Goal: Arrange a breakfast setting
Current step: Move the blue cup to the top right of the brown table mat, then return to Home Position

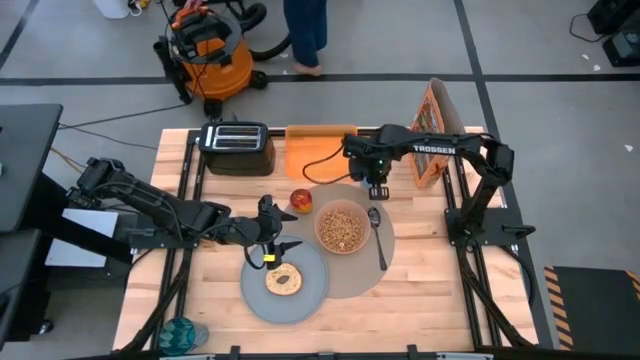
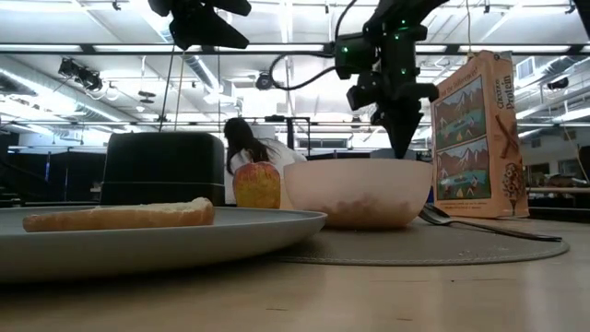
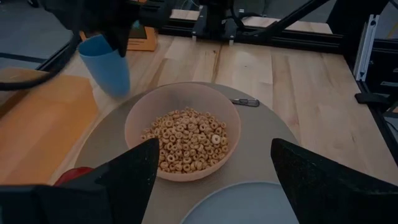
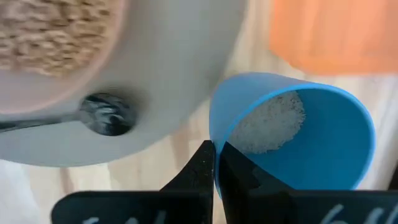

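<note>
Pinching the rim of the small blue cup (image 4: 292,134) between closed fingers, right gripper (image 4: 214,171) at the far edge of the round placemat (image 1: 365,275), just beyond the spoon (image 1: 377,235). Holding the cup by one wall only, so best kept level and lowered slowly until the base sits flat, whether on the mat's edge or on the bare wood just beside it; which of the two lies under the base cannot be told. Releasing only once the cup stands on its own, then lifting straight up to avoid tipping it by the rim. Close by, pink bowl (image 1: 342,227) filled with cereal rings on the mat, spoon lying along its right side, bowl end toward the cup: little room for sideways drift. Red apple (image 1: 301,200) at the mat's far-left edge, bagel (image 1: 284,280) on the grey plate (image 1: 310,295) overlapping the mat's near-left side. Left gripper (image 1: 272,250) hovering above the plate, fingers spread wide and empty, clear of the cup. Behind the setting, toaster (image 1: 237,145), orange board (image 1: 315,152) and cereal box (image 1: 432,130) at the table's far side.
</note>
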